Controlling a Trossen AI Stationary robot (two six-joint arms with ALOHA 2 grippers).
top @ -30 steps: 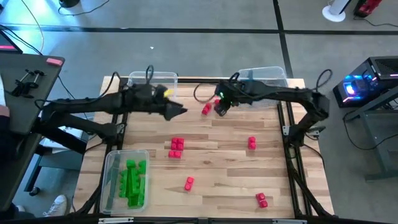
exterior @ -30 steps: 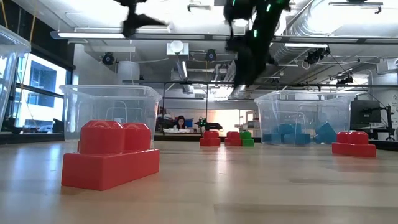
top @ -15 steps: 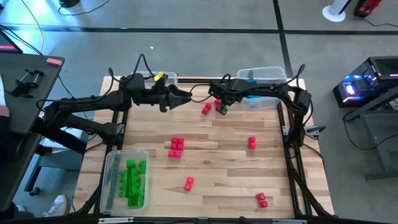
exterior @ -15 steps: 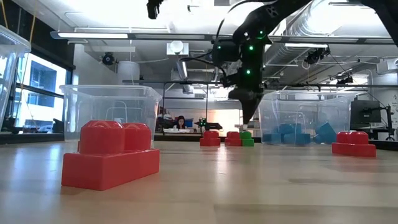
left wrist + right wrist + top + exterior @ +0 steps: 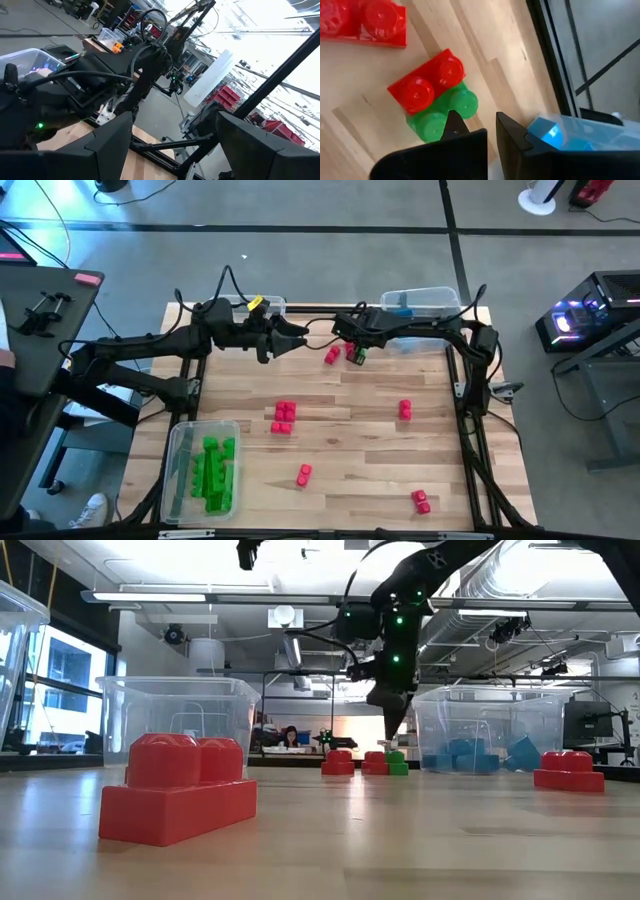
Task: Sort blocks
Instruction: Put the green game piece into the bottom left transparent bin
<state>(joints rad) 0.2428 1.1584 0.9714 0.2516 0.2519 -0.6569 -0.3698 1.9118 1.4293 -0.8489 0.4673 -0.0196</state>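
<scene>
Right pincer (image 5: 356, 356): mine, low at the far side of the desk (image 5: 350, 410), its tips just above a green block (image 5: 442, 113); my fingers (image 5: 512, 135) stand a narrow gap apart and hold nothing.
Green block: on the desk, touching a red block (image 5: 426, 82) beside it; in the high view the pair lies just left of the blue bin (image 5: 425, 305).
Second red block (image 5: 362, 20): near that pair, apart from it.
Left pincer (image 5: 300, 335): mine, raised over the far side of the desk beside the empty bin (image 5: 180, 725), fingers (image 5: 107, 145) spread wide, empty.
Other red blocks: a cluster at mid-desk (image 5: 284, 417), one to its right (image 5: 405, 410), one nearer the front (image 5: 304, 474), one at the front right (image 5: 421, 501).
Green bin (image 5: 185, 445): front left corner, with green blocks (image 5: 215, 473) inside.
Blue bin: far right, with blue blocks (image 5: 470, 755) inside.
</scene>
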